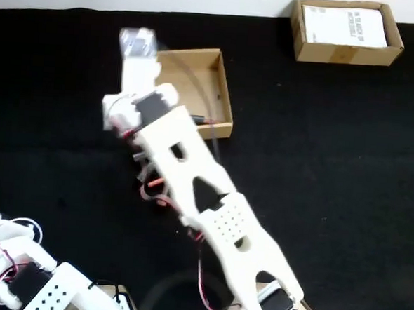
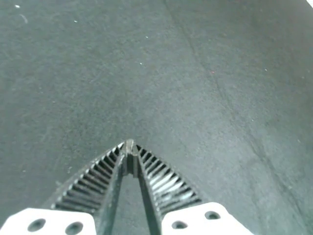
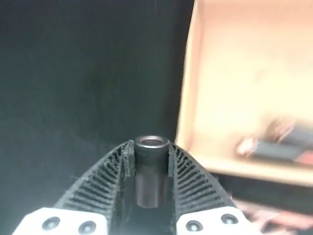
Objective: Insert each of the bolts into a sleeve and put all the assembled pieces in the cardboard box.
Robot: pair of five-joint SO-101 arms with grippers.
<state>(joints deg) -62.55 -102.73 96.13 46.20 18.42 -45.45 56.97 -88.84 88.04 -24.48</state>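
Observation:
My right gripper [image 3: 149, 146] is shut on a dark metal sleeve [image 3: 148, 183], whose open end faces outward between the fingertips. It hangs over the black mat just beside the outer wall of the cardboard box [image 3: 188, 93]. A blurred dark piece [image 3: 276, 144] lies inside that box. From above, the right arm stretches from the near edge to the box [image 1: 221, 93], and the right gripper [image 1: 137, 44] is at the box's left side. My left gripper [image 2: 129, 147] is shut with nothing in it, low over bare black mat.
A second cardboard box [image 1: 343, 52] holding a white printed sheet stands at the far right. The left arm [image 1: 17, 277] is folded at the near left corner. Red cables [image 1: 152, 187] hang under the right arm. The black mat [image 1: 332, 170] covers the table.

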